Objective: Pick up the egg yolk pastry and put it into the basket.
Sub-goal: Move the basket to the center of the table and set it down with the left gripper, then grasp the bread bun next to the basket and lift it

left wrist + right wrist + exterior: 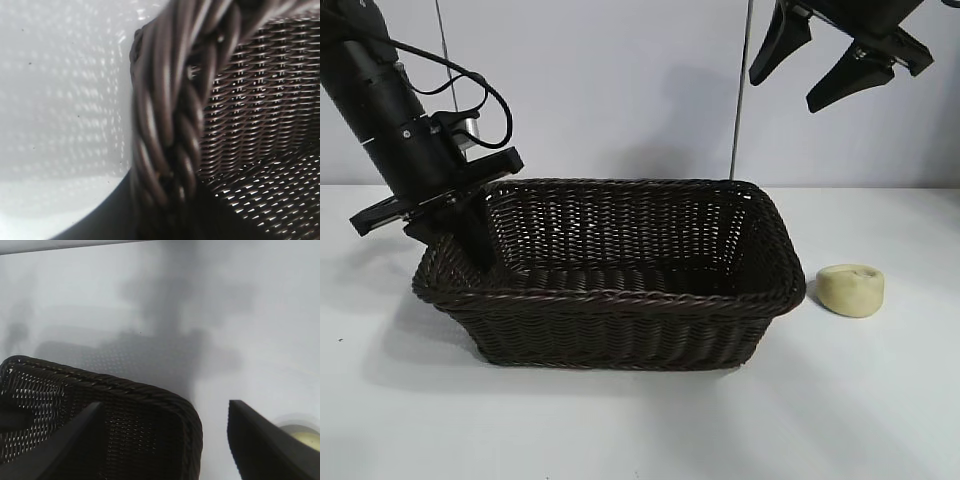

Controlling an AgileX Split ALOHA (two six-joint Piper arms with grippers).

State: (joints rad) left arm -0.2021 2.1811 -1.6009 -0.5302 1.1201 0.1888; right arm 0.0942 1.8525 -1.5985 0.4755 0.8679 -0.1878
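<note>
The egg yolk pastry (851,289), a pale yellow puck, lies on the white table just right of the basket; a sliver of it shows in the right wrist view (304,435). The dark brown wicker basket (620,297) stands mid-table. My left gripper (460,235) is at its left rim, one finger inside and one outside, shut on the braided rim (165,125). My right gripper (788,88) hangs open and empty high above the basket's right end and the pastry. The right wrist view shows its own gripper (165,407) over the basket corner (150,395).
White table (640,420) with free room in front of the basket and around the pastry. A pale wall stands behind. The basket's inside shows nothing in it.
</note>
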